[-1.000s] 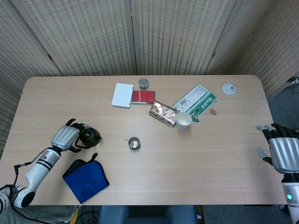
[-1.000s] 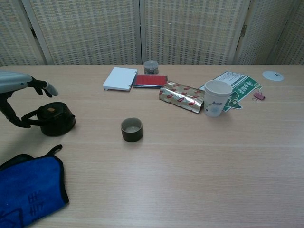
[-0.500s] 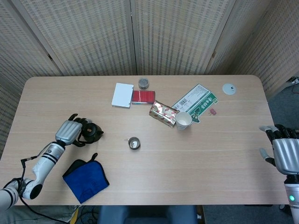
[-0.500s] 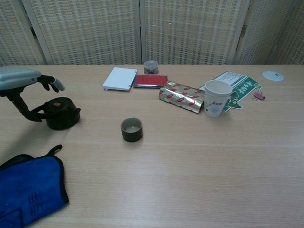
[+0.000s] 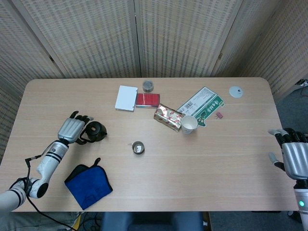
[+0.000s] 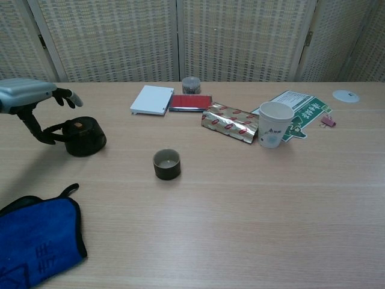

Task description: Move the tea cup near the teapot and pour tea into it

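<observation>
The small dark teapot [image 5: 96, 130] [image 6: 85, 137] is at the left side of the table, its handle pointing left. My left hand [image 5: 72, 130] [image 6: 31, 100] grips that handle from the left, with fingers hooked around it. The tea cup [image 5: 138, 147] [image 6: 166, 164], a low dark cup with a pale inside, stands alone near the table's middle, well to the right of the teapot. My right hand [image 5: 292, 157] hovers off the table's right edge with its fingers spread and nothing in it; only the head view shows it.
A blue cloth [image 5: 88, 186] [image 6: 35, 243] lies at the front left. Further back are a white box [image 5: 126, 97], a red box [image 5: 147, 99], a small tin [image 5: 147, 86], a foil packet [image 5: 168, 117], a paper cup [image 5: 188, 124] and a green leaflet [image 5: 204, 104].
My left hand has slid the teapot by its handle a little farther from me and to the right. The tea cup has not moved. My right hand has drifted slightly right.
</observation>
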`<act>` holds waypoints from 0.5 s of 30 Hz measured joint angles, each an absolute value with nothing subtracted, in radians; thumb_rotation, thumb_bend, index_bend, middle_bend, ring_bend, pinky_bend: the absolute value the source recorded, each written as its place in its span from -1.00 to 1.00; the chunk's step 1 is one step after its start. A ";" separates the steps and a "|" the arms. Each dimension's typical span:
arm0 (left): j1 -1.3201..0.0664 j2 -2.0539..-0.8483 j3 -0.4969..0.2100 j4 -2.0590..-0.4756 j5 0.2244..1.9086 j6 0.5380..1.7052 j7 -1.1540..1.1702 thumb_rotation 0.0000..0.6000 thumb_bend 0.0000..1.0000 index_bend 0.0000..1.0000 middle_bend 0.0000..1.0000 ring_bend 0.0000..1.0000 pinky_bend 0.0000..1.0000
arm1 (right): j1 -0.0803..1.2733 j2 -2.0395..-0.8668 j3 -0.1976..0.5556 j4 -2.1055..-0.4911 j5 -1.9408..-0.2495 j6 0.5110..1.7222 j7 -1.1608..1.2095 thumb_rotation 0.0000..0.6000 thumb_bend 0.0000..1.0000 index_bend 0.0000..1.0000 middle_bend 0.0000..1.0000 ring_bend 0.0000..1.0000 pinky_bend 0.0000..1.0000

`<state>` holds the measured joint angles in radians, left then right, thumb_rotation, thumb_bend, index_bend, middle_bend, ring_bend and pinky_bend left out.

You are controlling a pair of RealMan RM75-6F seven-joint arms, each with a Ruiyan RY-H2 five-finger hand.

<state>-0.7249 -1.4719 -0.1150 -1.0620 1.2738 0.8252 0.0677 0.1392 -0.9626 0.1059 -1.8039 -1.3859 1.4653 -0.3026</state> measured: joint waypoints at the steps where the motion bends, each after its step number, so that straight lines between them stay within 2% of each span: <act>1: -0.724 -1.470 -0.116 -1.066 1.274 0.826 0.066 1.00 -0.85 -0.63 -0.58 -0.58 -0.91 | 0.140 -0.962 0.107 -1.804 -1.387 1.465 -0.302 1.00 -0.54 -0.42 -0.41 -0.61 -0.46; 7: -0.703 -1.415 -0.110 -1.158 1.297 0.864 0.045 1.00 -0.85 -0.60 -0.58 -0.58 -0.91 | 0.149 -0.949 0.121 -1.807 -1.388 1.461 -0.299 1.00 -0.54 -0.42 -0.41 -0.61 -0.46; 15: -0.650 -1.324 -0.056 -1.276 1.409 0.942 -0.050 1.00 -0.85 -0.39 -0.51 -0.50 -0.99 | 0.156 -0.938 0.133 -1.820 -1.387 1.461 -0.305 1.00 -0.54 -0.42 -0.41 -0.61 -0.46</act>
<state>-0.6495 -1.3238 -0.0561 -1.2758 1.4088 0.9423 -0.0495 0.1557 -0.9385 0.1325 -1.8204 -1.3870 1.4610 -0.3052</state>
